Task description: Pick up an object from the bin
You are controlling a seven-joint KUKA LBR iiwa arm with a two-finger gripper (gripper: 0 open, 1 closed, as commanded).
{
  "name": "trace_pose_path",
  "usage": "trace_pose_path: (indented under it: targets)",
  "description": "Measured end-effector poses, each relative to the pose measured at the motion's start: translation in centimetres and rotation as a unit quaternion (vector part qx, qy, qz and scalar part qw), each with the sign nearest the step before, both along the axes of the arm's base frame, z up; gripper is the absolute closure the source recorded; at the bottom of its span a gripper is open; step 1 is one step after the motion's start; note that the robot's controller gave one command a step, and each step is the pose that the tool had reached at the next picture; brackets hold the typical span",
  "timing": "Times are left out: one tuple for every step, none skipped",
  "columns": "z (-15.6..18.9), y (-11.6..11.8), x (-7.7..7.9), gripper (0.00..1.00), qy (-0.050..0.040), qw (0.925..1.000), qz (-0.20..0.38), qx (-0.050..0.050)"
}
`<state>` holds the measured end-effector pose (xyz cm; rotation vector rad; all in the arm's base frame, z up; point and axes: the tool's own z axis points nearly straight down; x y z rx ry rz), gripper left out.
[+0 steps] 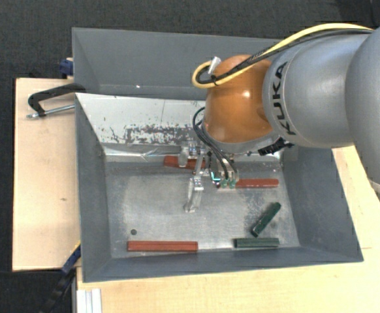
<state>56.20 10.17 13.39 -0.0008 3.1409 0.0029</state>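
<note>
My gripper (pixel 192 203) hangs over the middle of the bin floor, its metal tip low above bare floor. A short red block (pixel 172 162) lies just behind it by the back wall, partly hidden by the gripper's body. To its right a flat red bar (pixel 258 183) lies crosswise, its left end tucked under the gripper's body. A dark green bar (pixel 266 218) lies tilted further to the right and front.
A long red bar (pixel 162 246) and a second dark green bar (pixel 256 243) lie along the front wall. A small dark speck (pixel 133 233) sits at the front left. The arm's big orange cover hides the back right of the bin.
</note>
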Motion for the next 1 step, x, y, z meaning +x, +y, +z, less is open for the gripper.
trace_pose_path:
  targets:
    - [-2.56,1.28,2.04,0.00,-0.0042,0.9997,0.026,0.000]
